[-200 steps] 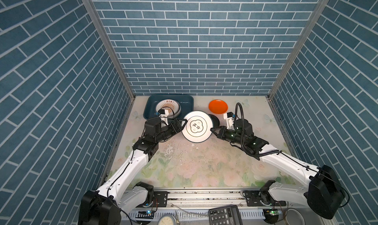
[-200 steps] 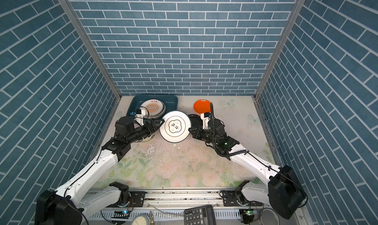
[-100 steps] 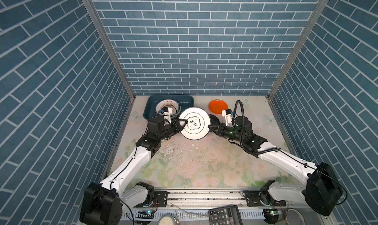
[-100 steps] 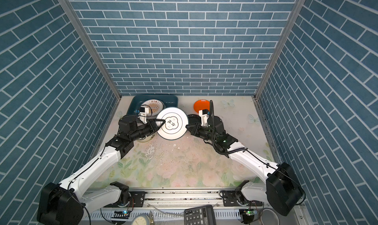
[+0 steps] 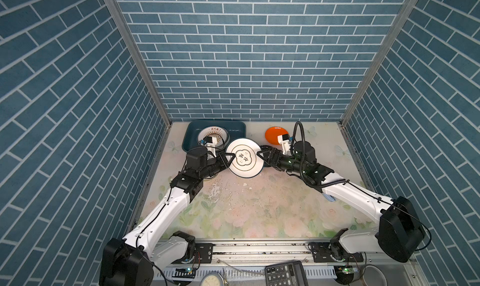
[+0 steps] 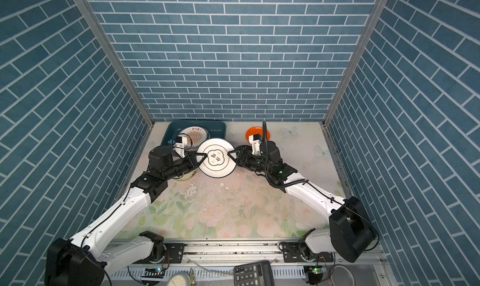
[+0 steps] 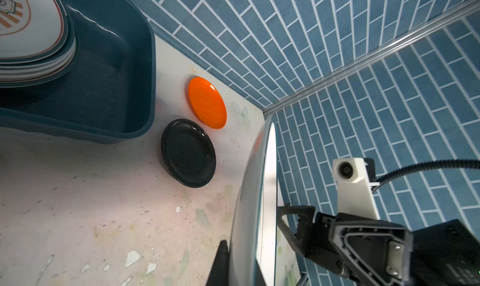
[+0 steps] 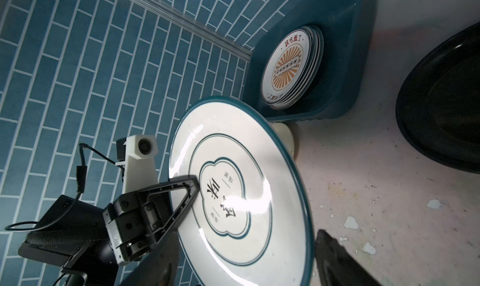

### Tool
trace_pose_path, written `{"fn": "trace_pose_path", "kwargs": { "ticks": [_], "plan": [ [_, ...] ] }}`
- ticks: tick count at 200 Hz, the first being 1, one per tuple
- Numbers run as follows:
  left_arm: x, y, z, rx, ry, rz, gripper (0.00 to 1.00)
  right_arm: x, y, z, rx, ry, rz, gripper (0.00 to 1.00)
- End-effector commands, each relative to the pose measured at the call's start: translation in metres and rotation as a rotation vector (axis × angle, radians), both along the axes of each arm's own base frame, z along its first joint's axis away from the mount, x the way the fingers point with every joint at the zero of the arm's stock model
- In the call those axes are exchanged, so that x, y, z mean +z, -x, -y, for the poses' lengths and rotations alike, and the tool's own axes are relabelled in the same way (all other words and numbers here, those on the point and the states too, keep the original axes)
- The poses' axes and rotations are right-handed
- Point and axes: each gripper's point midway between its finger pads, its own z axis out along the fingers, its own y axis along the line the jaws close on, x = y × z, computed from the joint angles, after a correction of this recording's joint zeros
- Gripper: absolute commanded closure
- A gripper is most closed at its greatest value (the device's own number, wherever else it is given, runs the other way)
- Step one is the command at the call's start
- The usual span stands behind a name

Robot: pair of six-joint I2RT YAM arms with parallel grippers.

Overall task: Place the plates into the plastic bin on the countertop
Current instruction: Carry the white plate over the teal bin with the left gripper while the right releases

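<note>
Plate [image 5: 244, 166], face up, tilted toward the front, left hand [image 5: 232, 157] pinching its rim, right hand [image 5: 259, 156] spread around opposite rim.

White links on left arm [image 5: 166, 212] and right arm [image 5: 358, 197]; black joints and bases. Black left tool [image 5: 232, 156] and right tool [image 5: 259, 157], hollow triangular fingers [image 8: 193, 187], visible screws. White camera housing [image 7: 350, 178] at each wrist. Ribbed black cable [image 7: 420, 165] on right arm; small green lights [image 5: 302, 172].

Bright, even light, glare on plate [image 8: 249, 203]
</note>
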Motion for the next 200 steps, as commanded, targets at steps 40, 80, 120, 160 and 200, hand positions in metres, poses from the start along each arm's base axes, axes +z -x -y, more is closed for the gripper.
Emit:
{"fn": "trace_pose_path", "kwargs": {
  "ticks": [40, 80, 120, 160, 200],
  "plan": [
    [0.011, -0.004, -0.008, 0.030, -0.050, 0.020, 1.00, 0.007, -0.003, 0.014, -0.042, -0.005, 0.055, 0.12],
    [0.001, -0.015, -0.013, 0.054, -0.065, -0.004, 1.00, 0.002, -0.006, 0.021, -0.062, 0.006, 0.047, 0.12],
    [-0.008, -0.029, -0.025, 0.082, -0.055, -0.033, 1.00, 0.003, -0.011, 0.028, -0.077, 0.013, 0.038, 0.12],
    [-0.013, -0.047, -0.053, 0.150, -0.019, -0.058, 1.00, -0.001, -0.011, 0.036, -0.099, 0.020, 0.026, 0.12],
    [-0.012, -0.062, -0.083, 0.213, 0.002, -0.066, 1.00, -0.004, -0.009, 0.047, -0.133, 0.028, 0.030, 0.12]
  ]
}}
